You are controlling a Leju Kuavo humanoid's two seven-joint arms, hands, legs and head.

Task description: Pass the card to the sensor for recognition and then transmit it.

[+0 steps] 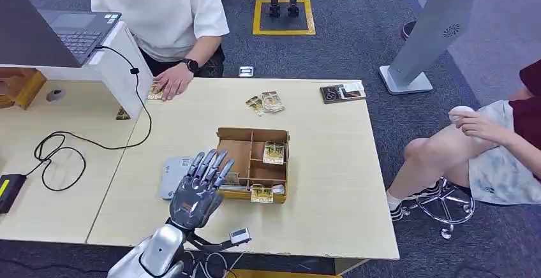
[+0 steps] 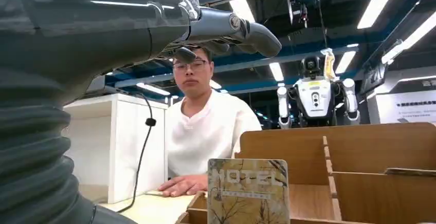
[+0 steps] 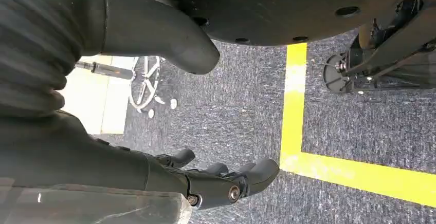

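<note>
Your left hand (image 1: 201, 185) hovers over the near side of the bench (image 1: 332, 182), fingers spread and straight, holding nothing. It sits between the grey sensor pad (image 1: 171, 176) and the wooden box (image 1: 252, 163), just above the box's near-left corner. The card (image 2: 248, 190) you want stands upright in the box's near compartment, its face toward the wrist camera. To take it well, I judge you should lower the hand with the thumb on one face and the fingers on the other, pinch near the top edge, then lift straight up to clear the divider. Your right hand (image 3: 216, 183) hangs over the floor, fingers open, holding nothing.
</note>
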